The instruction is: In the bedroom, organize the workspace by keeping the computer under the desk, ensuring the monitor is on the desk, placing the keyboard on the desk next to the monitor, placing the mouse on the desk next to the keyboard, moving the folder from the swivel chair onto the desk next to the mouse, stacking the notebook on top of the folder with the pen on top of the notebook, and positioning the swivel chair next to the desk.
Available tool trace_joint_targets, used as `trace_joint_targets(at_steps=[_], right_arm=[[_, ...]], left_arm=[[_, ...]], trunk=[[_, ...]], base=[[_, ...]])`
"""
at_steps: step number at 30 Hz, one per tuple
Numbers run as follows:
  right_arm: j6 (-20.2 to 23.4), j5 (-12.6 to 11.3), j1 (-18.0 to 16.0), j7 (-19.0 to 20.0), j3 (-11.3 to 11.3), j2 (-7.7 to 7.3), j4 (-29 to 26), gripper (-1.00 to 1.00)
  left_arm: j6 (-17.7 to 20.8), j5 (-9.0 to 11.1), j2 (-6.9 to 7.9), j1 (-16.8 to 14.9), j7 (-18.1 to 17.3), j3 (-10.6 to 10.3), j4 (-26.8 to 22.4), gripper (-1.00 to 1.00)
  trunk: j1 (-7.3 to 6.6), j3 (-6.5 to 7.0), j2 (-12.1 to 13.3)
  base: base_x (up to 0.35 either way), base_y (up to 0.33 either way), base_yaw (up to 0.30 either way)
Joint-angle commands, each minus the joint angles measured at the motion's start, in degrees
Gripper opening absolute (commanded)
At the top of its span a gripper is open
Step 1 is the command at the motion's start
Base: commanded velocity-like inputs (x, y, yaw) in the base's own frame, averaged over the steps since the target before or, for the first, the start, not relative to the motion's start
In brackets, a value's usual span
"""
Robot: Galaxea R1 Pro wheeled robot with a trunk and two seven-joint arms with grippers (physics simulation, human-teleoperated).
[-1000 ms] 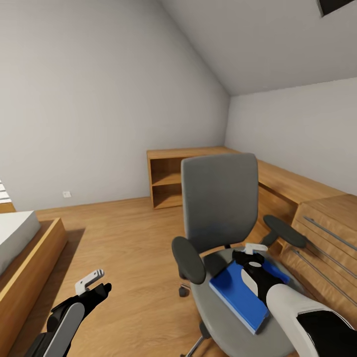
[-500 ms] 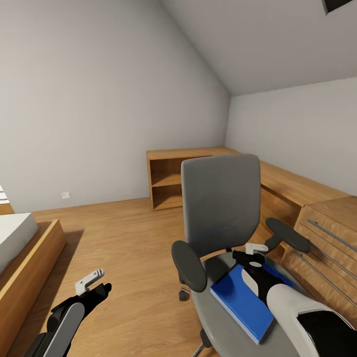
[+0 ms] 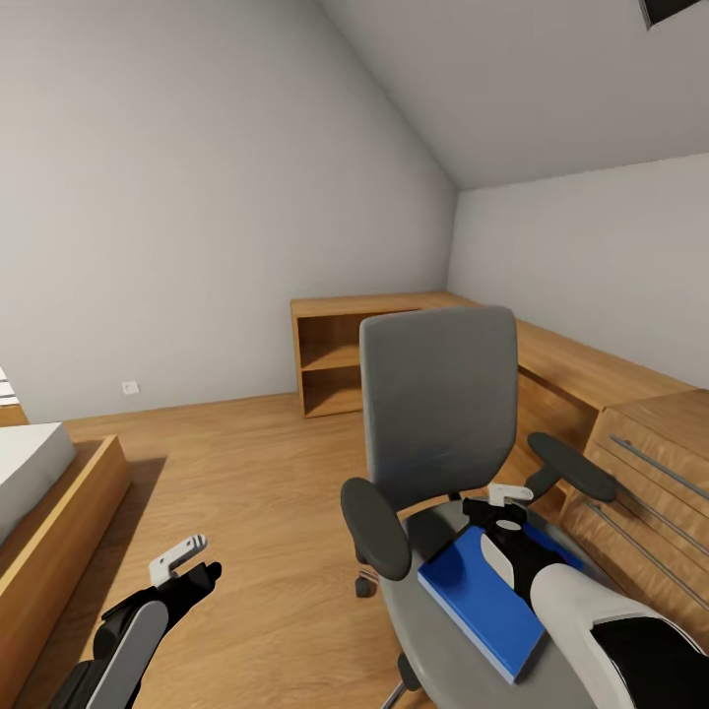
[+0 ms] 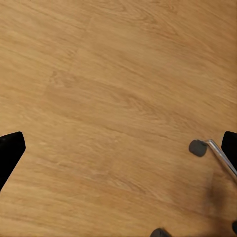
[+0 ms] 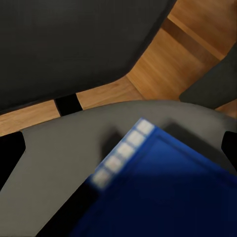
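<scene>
The swivel chair (image 3: pixel 438 394) stands at centre right on the wood floor, with a grey seat and back and black armrests. A bright blue folder (image 3: pixel 480 599) lies flat on its seat (image 5: pixel 59 153). My right gripper (image 3: pixel 500 500) hangs open over the folder's far corner, close to the chair back; in the right wrist view the folder (image 5: pixel 163 192) lies between the spread black fingertips (image 5: pixel 10 155) of that gripper (image 5: pixel 118 153). My left gripper (image 3: pixel 189 566) is low at the left, open (image 4: pixel 118 153) over bare floor, empty. The desk is in view behind the chair.
Low light-wood cabinets (image 3: pixel 335 354) with an open shelf run along the back wall, and the desk along the right wall, with a drawer unit (image 3: pixel 650 473) close to the chair's right side. A bed frame (image 3: pixel 49 532) stands at left. The chair's chrome leg and caster (image 4: pixel 198 147) are near the left gripper.
The whole view shifted slightly a second ago, so the camera moved a little; it has held still since. Both grippers keep their places and stay open.
</scene>
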Motion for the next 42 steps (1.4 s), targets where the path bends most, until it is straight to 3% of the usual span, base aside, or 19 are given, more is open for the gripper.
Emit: trace_joint_targets(at_steps=[1, 7, 14, 23, 27, 42], right_arm=[[-0.2, -0.6, 0.0, -0.2, 0.5, -0.02, 0.0, 1.00], [0.1, -0.6, 0.0, -0.2, 0.5, -0.03, 0.0, 1.00], [0.2, -0.5, 0.0, -0.2, 0.5, -0.04, 0.0, 1.00], [0.1, -0.5, 0.0, -0.2, 0.5, -0.04, 0.0, 1.00], [0.1, -0.5, 0.0, -0.2, 0.5, -0.04, 0.0, 1.00], [0.1, -0.5, 0.0, -0.2, 0.5, -0.04, 0.0, 1.00]], left_arm=[[0.0, 0.5, 0.06, 0.0, 0.6, -0.1, -0.1, 1.00], [0.0, 0.5, 0.05, 0.0, 0.6, -0.1, -0.2, 1.00], [0.0, 0.5, 0.06, 0.0, 0.7, -0.1, -0.3, 1.00], [0.0, 0.5, 0.05, 0.0, 0.6, -0.1, -0.3, 1.00], [0.0, 0.5, 0.00, 0.0, 0.7, -0.1, -0.3, 1.00], [0.0, 0.5, 0.06, 0.0, 0.5, -0.1, -0.1, 1.00]], trunk=[[-0.01, -0.06, 0.0], [-0.01, -0.06, 0.0], [1.53, -1.32, -2.8], [1.53, -1.32, -2.8], [2.41, -2.03, -4.4], [2.41, -2.03, -4.4]], base=[[0.000, 0.000, 0.000], [0.000, 0.000, 0.000], [0.000, 0.000, 0.000], [0.000, 0.000, 0.000], [0.000, 0.000, 0.000], [-0.003, 0.000, 0.000]])
